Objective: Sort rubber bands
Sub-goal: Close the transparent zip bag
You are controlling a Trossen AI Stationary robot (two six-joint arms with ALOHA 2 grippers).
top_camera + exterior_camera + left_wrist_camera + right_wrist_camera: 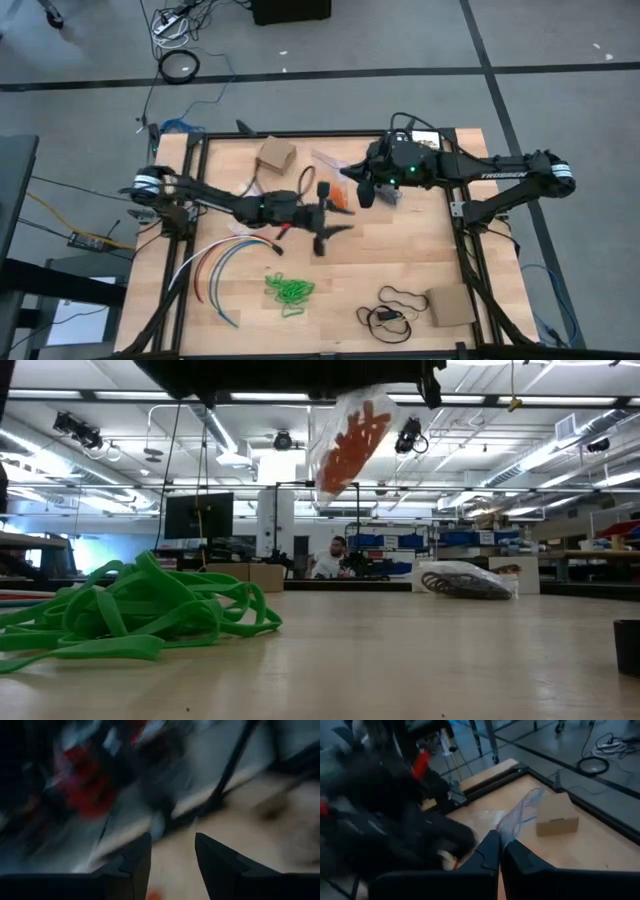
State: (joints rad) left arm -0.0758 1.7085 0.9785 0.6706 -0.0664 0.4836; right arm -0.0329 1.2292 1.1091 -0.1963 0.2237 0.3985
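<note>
A clear plastic bag (pixel 350 440) holding orange rubber bands (pixel 341 198) hangs above the table's middle. My right gripper (pixel 501 851) is shut on its top. My left gripper (pixel 172 865) stands open just left of the bag (pixel 325 215), blurred, and I see it touch nothing. A heap of green rubber bands (pixel 290 290) lies loose on the near part of the table (pixel 130 615). Dark bands sit in another clear bag (pixel 465 580) lying farther back. My right gripper pinches the clear bag's upper edge (pixel 512 827) between its two fingers, which come from the table's right side. The bag hangs below the fingers, lifted clear of the table, with the orange bands gathered in its lower part (pixel 348 455).
Long curved coloured cables (pixel 225 265) lie at the near left. A thin black cord loop (pixel 392 308) and a cardboard box (pixel 450 306) are at the near right. Another cardboard box (pixel 276 153) stands at the far left. The table frame (pixel 462 215) bounds the right side.
</note>
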